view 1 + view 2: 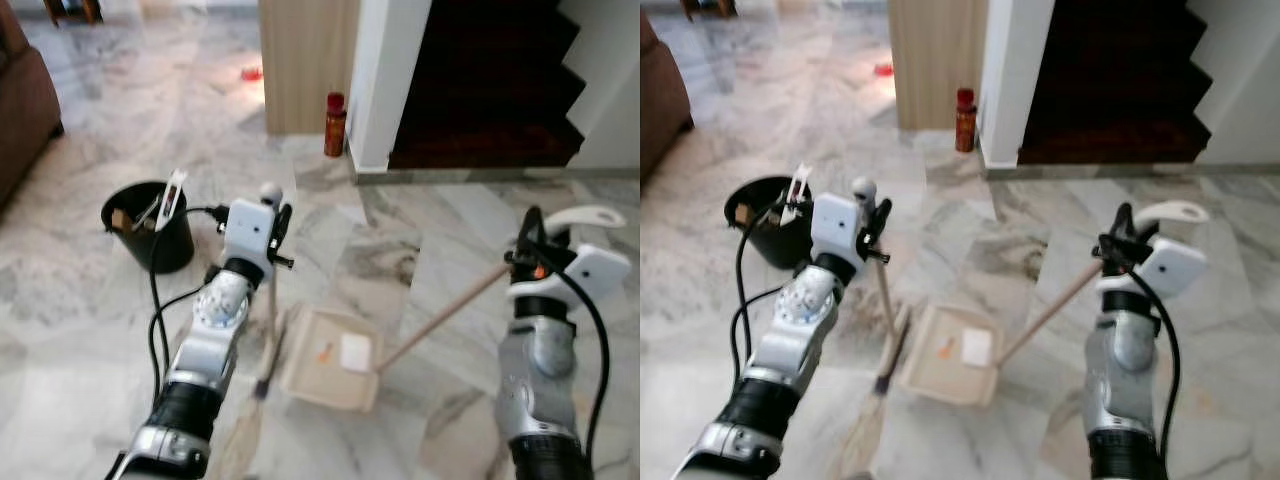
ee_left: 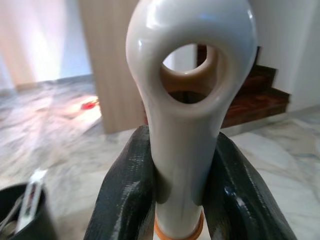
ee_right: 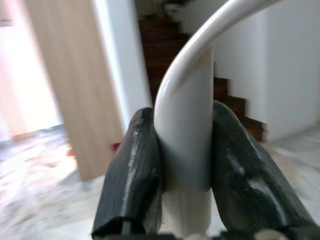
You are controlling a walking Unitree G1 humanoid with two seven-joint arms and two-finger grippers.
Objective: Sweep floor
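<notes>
Marble floor bears dustpan, black bucket.

Floor: pale grey-white marble, darker grey veining. Dustpan: beige tray, tan handle with white curved end, holding a white scrap and an orange speck. Broom: tan stick, off-white looped top, dark head, maybe black. Bucket black. Bottle: dark red, red cap. Sofa brown. Stairs dark brown. Panel light wood. Arms silver, fingers black.
</notes>
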